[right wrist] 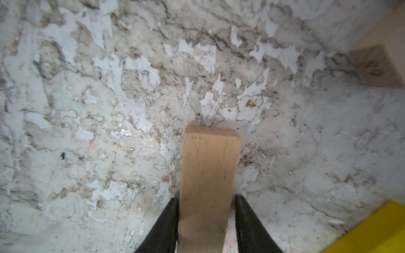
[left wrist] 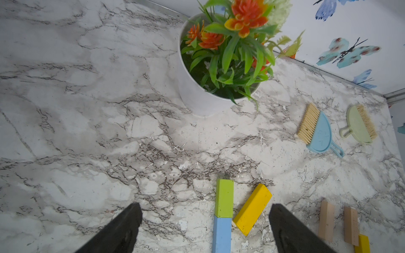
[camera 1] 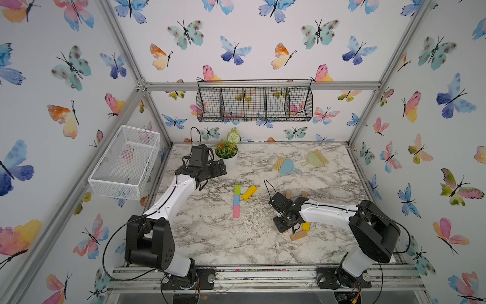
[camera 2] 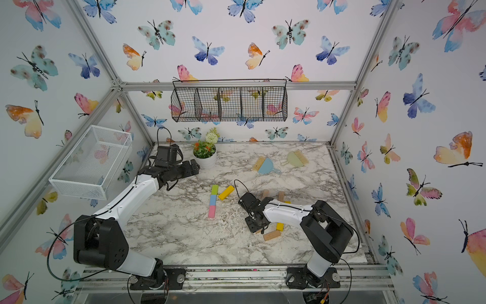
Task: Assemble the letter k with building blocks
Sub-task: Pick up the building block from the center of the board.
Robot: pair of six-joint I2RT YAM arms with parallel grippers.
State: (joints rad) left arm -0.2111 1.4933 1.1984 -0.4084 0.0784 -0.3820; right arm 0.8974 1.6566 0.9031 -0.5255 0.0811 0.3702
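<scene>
Lime-green [camera 1: 237, 189], light-blue [camera 1: 236, 200] and pink [camera 1: 236, 212] blocks lie end to end in a straight column mid-table. A yellow block [camera 1: 249, 192] slants away from the green-blue joint, and the left wrist view shows it too [left wrist: 252, 209]. My right gripper [right wrist: 207, 201] points down at the table near the front right [camera 1: 288, 229], shut on a tan block [right wrist: 210, 166] that lies on the marble. Beside it lie another tan block [camera 1: 298, 235] and a yellow one [camera 1: 305, 226]. Two tan blocks [camera 1: 289, 194] sit partly hidden behind the right arm. My left gripper [camera 1: 222, 167] hovers open and empty at the back left [left wrist: 205, 207].
A white pot with a plant [camera 1: 227, 155] stands right by the left gripper. Blue [camera 1: 286, 165] and green [camera 1: 315, 158] hand brushes lie at the back right. A white wire basket [camera 1: 123, 160] hangs on the left wall, a black one [camera 1: 253, 104] on the back wall.
</scene>
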